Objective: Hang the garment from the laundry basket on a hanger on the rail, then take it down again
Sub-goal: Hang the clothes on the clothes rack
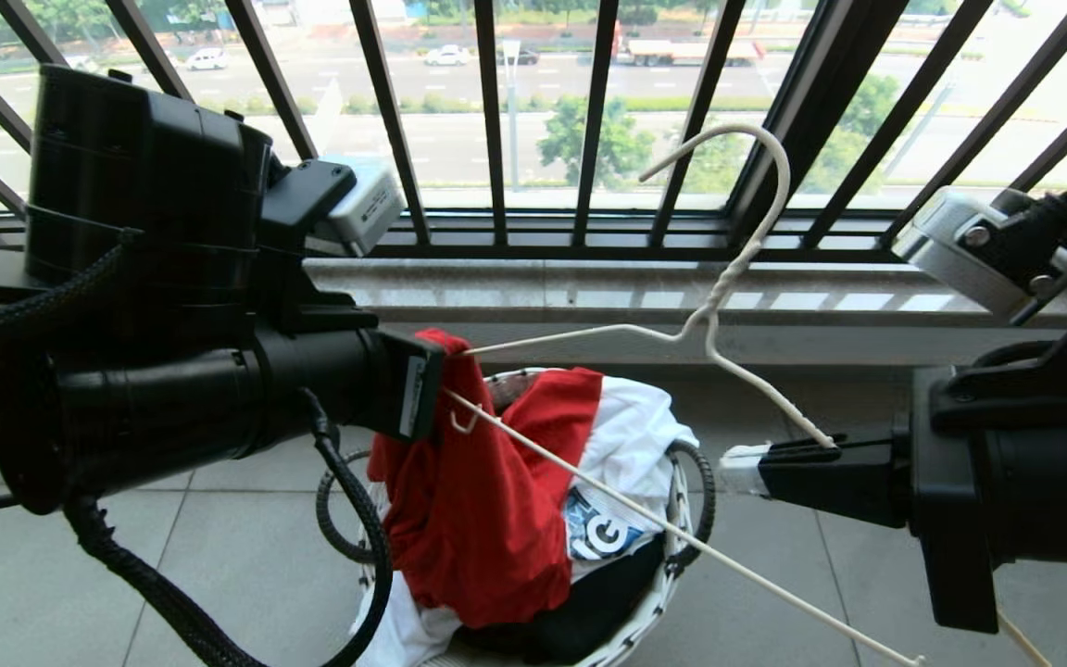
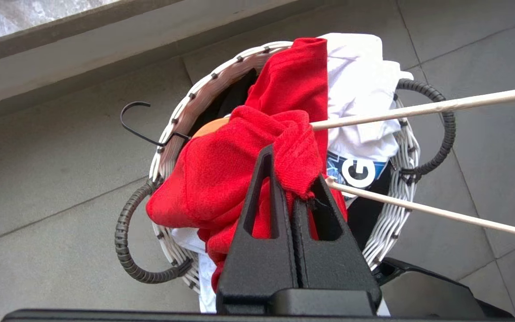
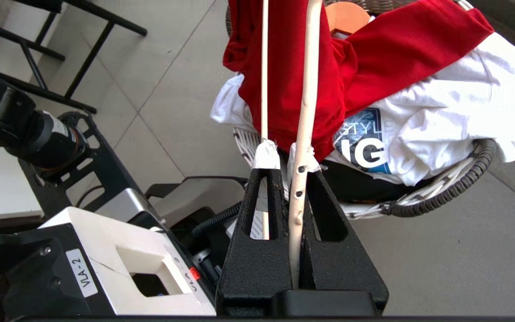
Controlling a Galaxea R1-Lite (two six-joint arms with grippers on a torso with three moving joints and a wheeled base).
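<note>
The left gripper (image 2: 294,179) has its black jaws pressed together on a bunched fold of the bright red short-sleeved T-shirt (image 1: 487,500), holding that fold up above the small round white woven laundry basket (image 2: 391,214). One end of the thin cream-white wire hanger (image 1: 709,324) runs into the red cloth right at this grip, and its long bottom wire passes just beside the jaws.

The right gripper (image 3: 291,154) is clamped on the hanger's sloping shoulder wire (the wire sits straight down the seam between the two black fingers), with white tape showing at the fingertips. In the head view the hanger lies tilted between the two grippers, its curved hook (image 1: 756,176) pointing up in front of the black balustrade of vertical bars (image 1: 496,120).

Most of the red T-shirt hangs down from the left grip into the basket, draped over a white T-shirt with blue print (image 3: 441,112) and a black garment (image 1: 589,611) below it. The basket stands on grey floor tiles (image 2: 52,179), its dark looped handles (image 2: 125,237) sticking out at the sides. A thin black hook (image 2: 134,118) juts over the basket's rim.
</note>
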